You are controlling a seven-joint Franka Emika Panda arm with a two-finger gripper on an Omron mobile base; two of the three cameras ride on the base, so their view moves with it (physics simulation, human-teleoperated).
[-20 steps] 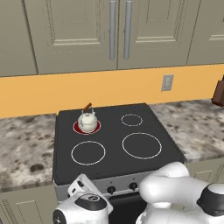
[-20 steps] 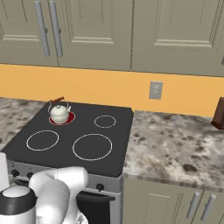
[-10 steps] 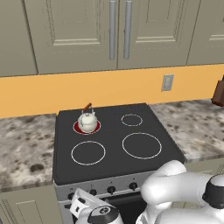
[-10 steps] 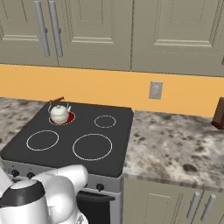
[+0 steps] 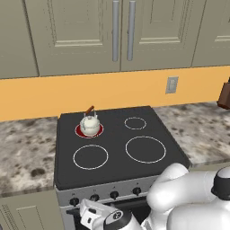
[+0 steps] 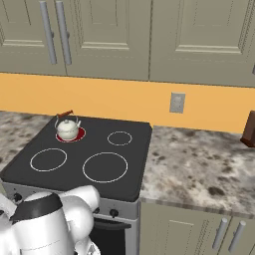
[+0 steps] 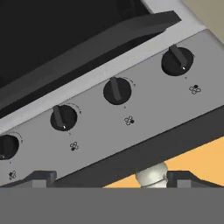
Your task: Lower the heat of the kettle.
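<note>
Kettle (image 5: 90,125) sits on the glowing red burner (image 5: 79,131), upper left of the stove (image 5: 148,123). Jaws wide apart, holding nothing, right in front of the four knobs (image 7: 117,90).

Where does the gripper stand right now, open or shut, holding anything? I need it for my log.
Gripper: open and empty, fingertips apart below the stove's row of round black knobs.

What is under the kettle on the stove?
The kettle sits on the rear-left burner, which glows red around its base. The ring's centre is covered by the kettle.
</note>
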